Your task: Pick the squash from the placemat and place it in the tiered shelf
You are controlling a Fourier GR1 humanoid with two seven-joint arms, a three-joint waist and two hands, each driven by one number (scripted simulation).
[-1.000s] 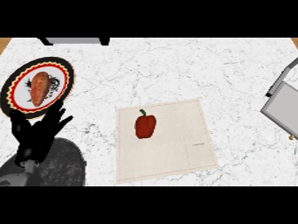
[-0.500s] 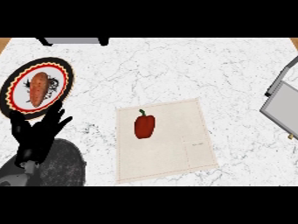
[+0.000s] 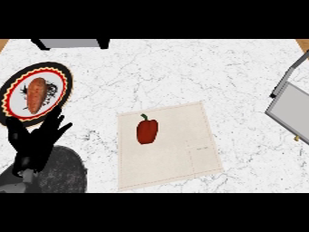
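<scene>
A dark red, glossy vegetable with a short green stem (image 3: 147, 131), shaped like a bell pepper rather than a squash, lies flat on a beige, square cloth placemat (image 3: 176, 158). It sits in the mat's upper left part, its stem pointing up and away toward the far side of the white marbled desk (image 3: 183, 72). The placemat lies slightly turned on the desk, a faint stitched rectangle marked at its right edge. At the right edge of the view stands the grey metal tiered shelf (image 3: 302, 113), a flat grey tray on a thin frame, well apart from the mat.
</scene>
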